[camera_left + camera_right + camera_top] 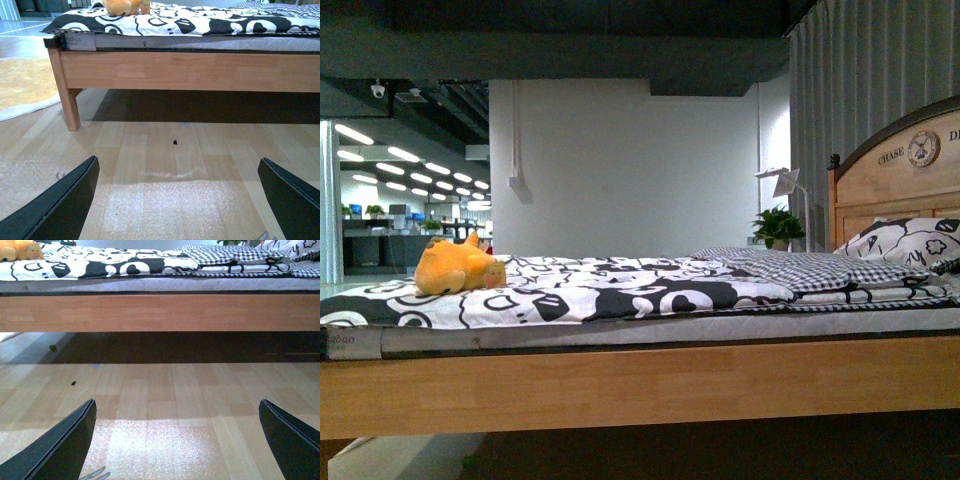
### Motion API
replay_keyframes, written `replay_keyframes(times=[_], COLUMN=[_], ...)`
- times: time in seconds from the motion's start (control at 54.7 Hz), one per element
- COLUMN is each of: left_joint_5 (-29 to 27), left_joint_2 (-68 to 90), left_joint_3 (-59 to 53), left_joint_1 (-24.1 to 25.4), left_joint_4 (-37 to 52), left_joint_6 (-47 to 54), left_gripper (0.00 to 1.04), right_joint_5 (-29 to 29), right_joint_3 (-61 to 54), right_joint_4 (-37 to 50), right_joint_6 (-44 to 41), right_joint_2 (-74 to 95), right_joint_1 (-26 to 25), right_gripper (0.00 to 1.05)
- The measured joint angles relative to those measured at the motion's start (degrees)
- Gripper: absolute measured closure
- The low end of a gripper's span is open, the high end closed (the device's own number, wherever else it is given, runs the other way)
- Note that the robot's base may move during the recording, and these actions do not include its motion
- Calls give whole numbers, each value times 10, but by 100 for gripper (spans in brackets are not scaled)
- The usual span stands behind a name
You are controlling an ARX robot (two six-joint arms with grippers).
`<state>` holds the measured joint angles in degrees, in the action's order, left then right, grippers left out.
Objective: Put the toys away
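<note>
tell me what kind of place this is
Most likely a bedroom mock-up inside a larger office or showroom. A wooden bed with patterned bedding, a pillow and a headboard fills the view, a plush toy lies on it, and an open office area with ceiling strip lights shows behind.

Left gripper (pixel 178 159), right gripper (pixel 176 401): both agape
</note>
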<state>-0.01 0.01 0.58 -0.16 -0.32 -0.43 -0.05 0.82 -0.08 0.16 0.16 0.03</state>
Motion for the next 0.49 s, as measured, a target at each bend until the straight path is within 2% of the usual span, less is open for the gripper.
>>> replay_keyframes(times=[0.494], left_joint_5=[0], left_joint_2=[0], left_joint_3=[0], left_joint_1=[0], left_joint_4=[0], left_joint_6=[0], left_gripper=[6], right_joint_5=[0], right_joint_3=[0], right_joint_4=[0], right_joint_6=[0], right_joint_2=[0], right_joint_1=[0], right_gripper=[7])
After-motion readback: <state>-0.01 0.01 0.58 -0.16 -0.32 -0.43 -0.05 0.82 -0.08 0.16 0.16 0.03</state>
